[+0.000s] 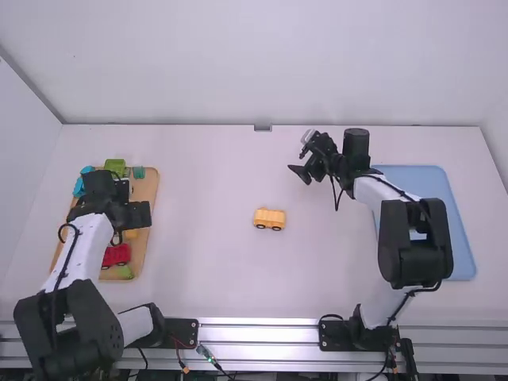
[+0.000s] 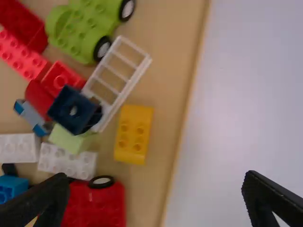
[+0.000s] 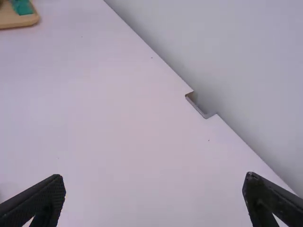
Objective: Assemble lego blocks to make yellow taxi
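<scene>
A yellow wheeled vehicle (image 1: 270,219) stands on the middle of the table. My left gripper (image 1: 128,214) is over the wooden tray at the left, its fingers open with nothing held; in the left wrist view the gripper (image 2: 154,198) spans the tray's edge. A yellow block (image 2: 134,135) lies on that tray beside a white ladder-like frame (image 2: 117,78). Beyond and right of the vehicle, my right gripper (image 1: 300,168) hangs over the table; in the right wrist view the gripper (image 3: 154,198) is open and holds nothing.
The wooden tray (image 1: 148,190) carries several loose blocks, among them a green wheeled base (image 2: 85,28), a red wheeled base (image 2: 97,203) and white bricks (image 2: 66,161). A blue tray (image 1: 429,181) lies at the right, partly under the right arm. A wall bounds the table's far edge.
</scene>
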Robot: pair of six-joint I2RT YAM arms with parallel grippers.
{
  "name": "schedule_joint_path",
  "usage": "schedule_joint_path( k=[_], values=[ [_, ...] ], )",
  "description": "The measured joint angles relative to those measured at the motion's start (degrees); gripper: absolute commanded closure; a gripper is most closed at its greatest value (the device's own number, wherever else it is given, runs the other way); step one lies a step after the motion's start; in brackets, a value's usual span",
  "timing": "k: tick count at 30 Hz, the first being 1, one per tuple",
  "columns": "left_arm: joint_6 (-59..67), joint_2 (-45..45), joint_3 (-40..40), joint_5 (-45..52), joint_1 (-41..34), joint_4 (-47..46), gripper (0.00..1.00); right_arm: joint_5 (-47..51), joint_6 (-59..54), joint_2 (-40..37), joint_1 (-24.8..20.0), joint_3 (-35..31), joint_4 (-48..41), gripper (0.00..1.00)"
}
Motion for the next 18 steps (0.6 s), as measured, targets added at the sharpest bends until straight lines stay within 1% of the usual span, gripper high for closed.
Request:
schedule_joint_path(
  k=[1,3,4,5,7,11,14,16,17,18],
  values=[
    [0.35,0.31,0.13,0.24,0.48,-0.17,0.15,-0.02,0.17,0.00,0.07,0.02,0.13,0.01],
    [1.90,2.19,0.55,1.90,2.95,-0.28,0.19,-0.02,0.61,0.00,0.42,0.04,0.11,0.01],
    [2.25,2.95,0.72,2.38,3.63,-0.17,0.21,-0.02,0.79,0.00,0.50,0.04,0.02,0.01],
    [3.15,4.76,1.25,2.99,4.59,-0.04,0.27,-0.02,0.79,0.00,0.57,0.04,-0.09,0.01],
    [3.89,8.26,2.67,3.19,5.46,-0.50,0.30,-0.02,0.87,0.00,0.68,0.04,-0.13,0.01],
    [5.84,13.94,5.31,3.15,5.53,-2.69,0.33,-0.02,0.98,0.00,0.87,0.04,-0.11,0.01],
    [6.62,18.10,6.73,2.64,5.46,-2.25,0.40,-0.02,0.98,0.00,0.96,0.04,-0.09,0.01],
    [6.86,19.78,7.17,2.40,5.46,-1.99,0.40,0.02,0.96,0.00,1.09,0.04,-0.13,0.01],
    [6.99,20.76,7.28,2.25,5.49,-1.77,0.44,0.04,1.01,0.00,1.20,0.04,-0.11,0.01],
    [7.48,21.84,7.37,2.21,5.49,-1.40,0.45,0.00,0.96,0.00,1.44,0.04,-0.11,0.01]
  ],
)
